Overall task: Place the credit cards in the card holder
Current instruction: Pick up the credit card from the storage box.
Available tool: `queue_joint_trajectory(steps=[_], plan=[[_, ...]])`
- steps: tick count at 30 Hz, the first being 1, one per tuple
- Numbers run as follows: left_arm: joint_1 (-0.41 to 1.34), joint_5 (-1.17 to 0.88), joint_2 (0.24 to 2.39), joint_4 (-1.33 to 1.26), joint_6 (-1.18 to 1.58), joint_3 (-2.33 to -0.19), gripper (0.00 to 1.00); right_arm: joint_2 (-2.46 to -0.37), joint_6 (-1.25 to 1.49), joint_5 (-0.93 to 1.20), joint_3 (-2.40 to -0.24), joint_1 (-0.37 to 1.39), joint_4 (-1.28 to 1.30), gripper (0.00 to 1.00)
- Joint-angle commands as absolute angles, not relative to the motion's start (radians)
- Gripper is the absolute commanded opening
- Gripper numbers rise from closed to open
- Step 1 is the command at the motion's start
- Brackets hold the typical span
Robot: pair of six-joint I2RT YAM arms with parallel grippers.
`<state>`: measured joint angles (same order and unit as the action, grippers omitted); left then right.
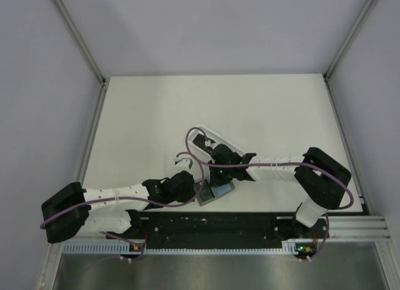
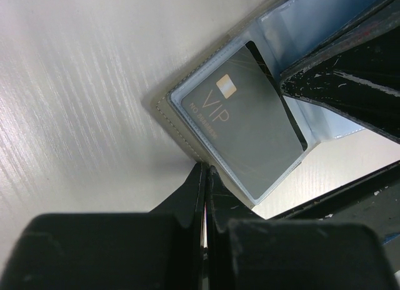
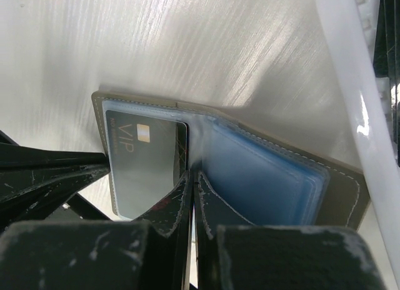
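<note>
1. Card holder (image 1: 215,191): lies open on the tabletop (image 1: 187,109), near its front edge, between the two grippers.
2. Credit card (image 2: 247,121): black, marked VIP, tucked in a clear sleeve of one half of the holder.
3. Left gripper (image 2: 205,172): fingers together, tips touching the holder's outer edge.
4. Right gripper (image 3: 192,176): fingers together, tips at the holder's centre fold, just beside the card.

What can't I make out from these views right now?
- Right wrist view: whether the right gripper pinches the open grey card holder's sleeve; its fingers hide it.
- Same view: black VIP credit card's lower end, behind them.
- Top view: holder too small, under the left gripper and right one.
</note>
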<state>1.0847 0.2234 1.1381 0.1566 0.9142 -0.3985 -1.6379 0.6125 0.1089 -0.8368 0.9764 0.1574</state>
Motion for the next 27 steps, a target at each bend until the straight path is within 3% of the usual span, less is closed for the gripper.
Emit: queue_joint_trajectory(steps=[1,11,16,25,27], plan=[[1.088,0.218,1.161,0.104,0.914,-0.383,0.00,-1.629,0.643,0.255,-0.825,0.997,0.028,0.00],[1.086,0.233,1.131,0.130,0.919,-0.370,0.00,-1.459,0.600,0.101,-0.847,0.997,0.162,0.01],[1.089,0.250,1.105,0.158,0.916,-0.367,0.00,-1.352,0.591,0.023,-0.850,0.999,0.225,0.14],[1.086,0.252,1.040,0.155,0.851,-0.365,0.00,-1.287,0.597,-0.144,-0.841,0.999,0.345,0.28],[1.086,0.259,1.023,0.156,0.836,-0.367,0.05,-1.285,0.606,-0.179,-0.831,0.996,0.354,0.30]])
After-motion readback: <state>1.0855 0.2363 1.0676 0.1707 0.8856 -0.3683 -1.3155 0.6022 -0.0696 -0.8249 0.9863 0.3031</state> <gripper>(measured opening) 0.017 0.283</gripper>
